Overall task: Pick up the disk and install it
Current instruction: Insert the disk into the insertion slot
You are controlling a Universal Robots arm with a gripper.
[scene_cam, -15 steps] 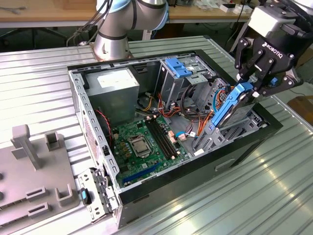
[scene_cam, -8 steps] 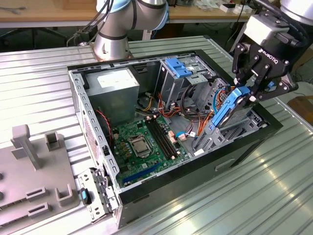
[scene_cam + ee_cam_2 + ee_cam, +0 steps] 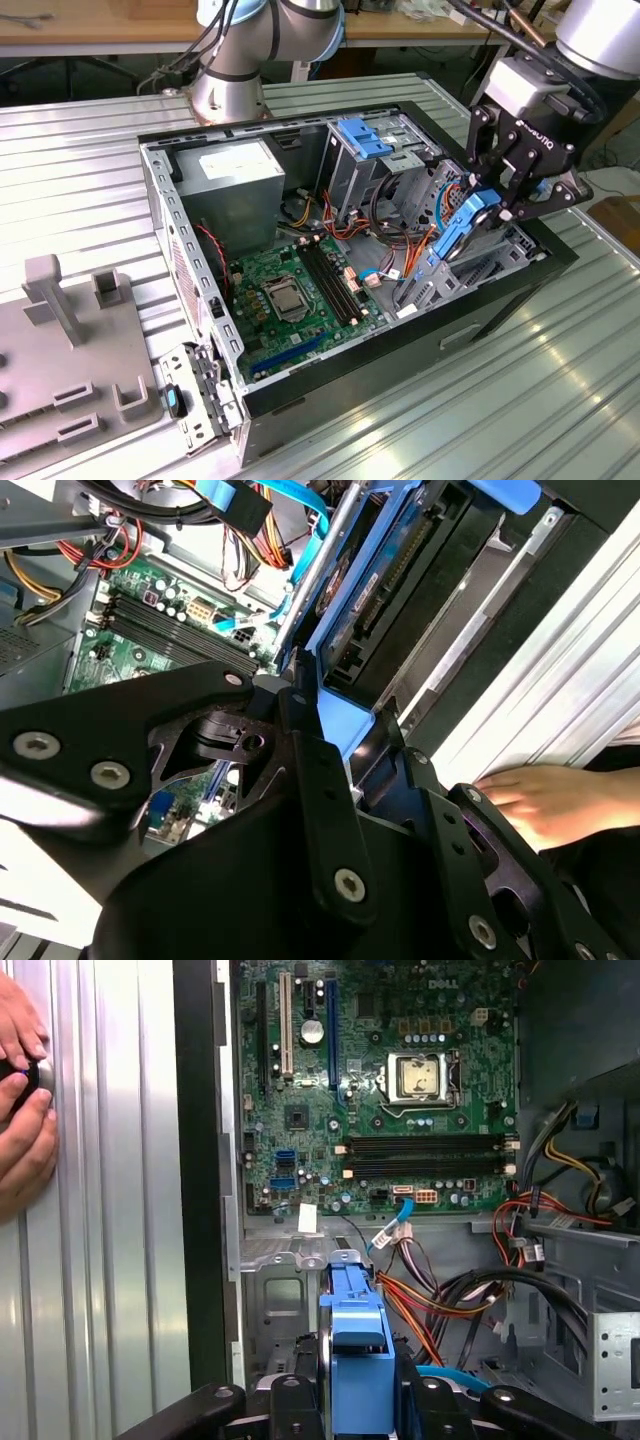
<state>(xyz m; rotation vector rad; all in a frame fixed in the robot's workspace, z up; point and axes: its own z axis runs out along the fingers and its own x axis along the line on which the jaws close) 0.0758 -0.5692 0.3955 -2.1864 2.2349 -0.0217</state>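
At the exterior view's left, a grey plastic tray (image 3: 60, 385) is lying on the ribbed metal table (image 3: 80, 180), near the camera. Just to its right, an open computer case (image 3: 165, 215) is lying on its side and is taking the middle of the table. Behind the case, at the far side, the arm's round base (image 3: 235, 85) is standing on the table. Inside the case, a grey power supply box (image 3: 235, 175) is sitting in the far left corner, and a green circuit board (image 3: 285, 300) is lying flat on the floor of the case in front of it. Further right, a metal cage (image 3: 365, 150) with a blue latch is standing at the far wall, and red, orange and black wires (image 3: 400, 250) are hanging between the cage and the board. At the exterior view's right, the gripper (image 3: 495, 203) is hanging over the right end of the case and is pinching the disk (image 3: 458, 232) by its upper end. The disk, with its blue rails, is tilting downward, and its lower end is reaching into the metal bay in the case's right part. In the first wrist view, the blue rail is showing between the two black fingers (image 3: 290, 1405), and a person's hand (image 3: 25, 1145) is resting on the table outside the case wall.
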